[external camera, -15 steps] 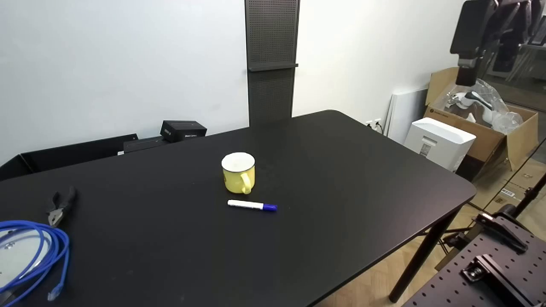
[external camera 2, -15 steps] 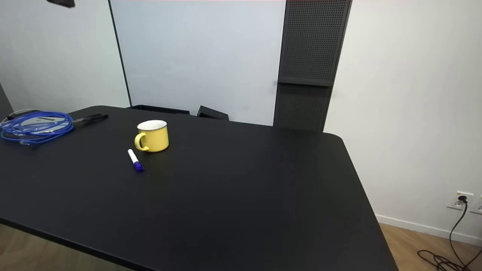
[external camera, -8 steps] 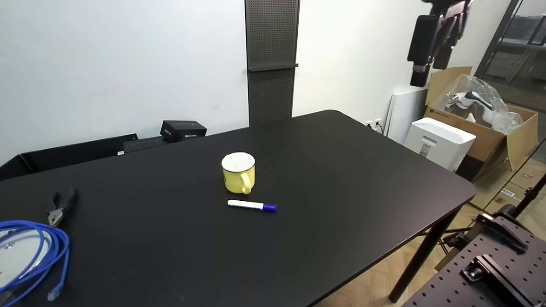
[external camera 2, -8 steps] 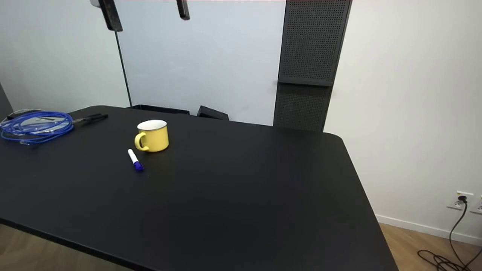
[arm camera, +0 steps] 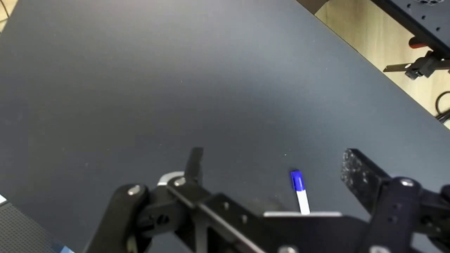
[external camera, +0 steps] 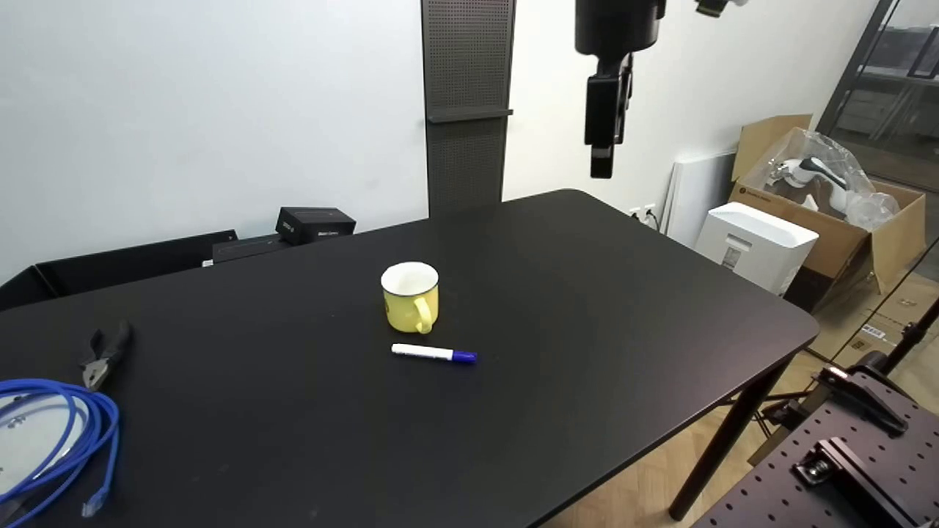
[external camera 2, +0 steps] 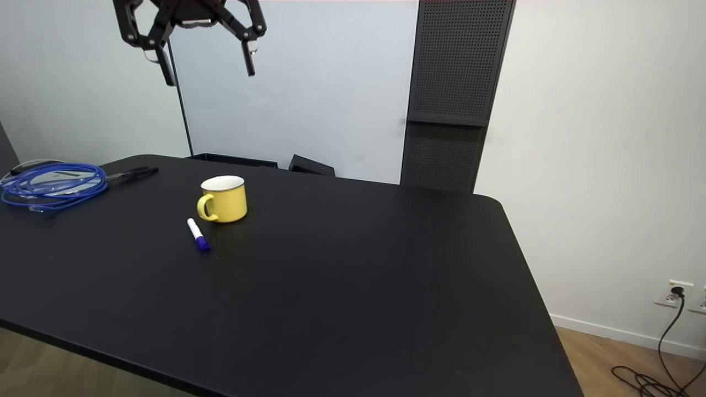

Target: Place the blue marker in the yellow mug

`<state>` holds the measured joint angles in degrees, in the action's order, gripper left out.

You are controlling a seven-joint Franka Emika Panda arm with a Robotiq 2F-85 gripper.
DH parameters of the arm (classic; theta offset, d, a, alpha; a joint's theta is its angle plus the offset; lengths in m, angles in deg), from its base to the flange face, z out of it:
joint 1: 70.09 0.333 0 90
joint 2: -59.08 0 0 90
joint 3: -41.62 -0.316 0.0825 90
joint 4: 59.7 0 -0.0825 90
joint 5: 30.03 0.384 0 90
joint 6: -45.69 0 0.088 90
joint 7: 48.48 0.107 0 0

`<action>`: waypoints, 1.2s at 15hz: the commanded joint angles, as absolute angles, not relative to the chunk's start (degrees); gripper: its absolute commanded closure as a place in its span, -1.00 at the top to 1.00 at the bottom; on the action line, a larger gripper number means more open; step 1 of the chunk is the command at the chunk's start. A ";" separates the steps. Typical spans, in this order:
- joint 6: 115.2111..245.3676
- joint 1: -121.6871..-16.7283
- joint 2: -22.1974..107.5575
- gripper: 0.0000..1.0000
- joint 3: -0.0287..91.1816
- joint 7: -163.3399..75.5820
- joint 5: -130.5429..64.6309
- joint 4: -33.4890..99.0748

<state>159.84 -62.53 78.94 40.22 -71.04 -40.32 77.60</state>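
The yellow mug [external camera: 402,314] stands upright on the black table in both exterior views [external camera 2: 230,204], its inside white. The blue marker [external camera: 433,353] lies flat on the table beside the mug's handle, apart from it; it also shows in an exterior view [external camera 2: 197,234]. In the wrist view the marker [arm camera: 297,181] shows between the fingers, far below; its white end is partly hidden by the gripper body. My gripper [external camera 2: 210,78] is open and empty, high above the table. In the wrist view the gripper [arm camera: 273,153] has its fingers wide apart. The mug does not show there.
A coiled blue cable [external camera: 110,418] and pliers [external camera: 103,359] lie at one end of the table [external camera: 587,315]. Black boxes [external camera: 315,224] stand behind the table edge. A perforated metal plate [external camera: 829,469] is beyond the near edge.
The gripper has moved in over the table, leftward in an exterior view and down into sight in the other. The mug and the marker have not moved.
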 commanded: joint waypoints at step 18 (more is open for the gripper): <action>185.08 -59.53 59.02 1.00 35.70 -77.43 -28.96 76.37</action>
<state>181.72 -59.55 63.39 36.51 -75.94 -32.06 77.96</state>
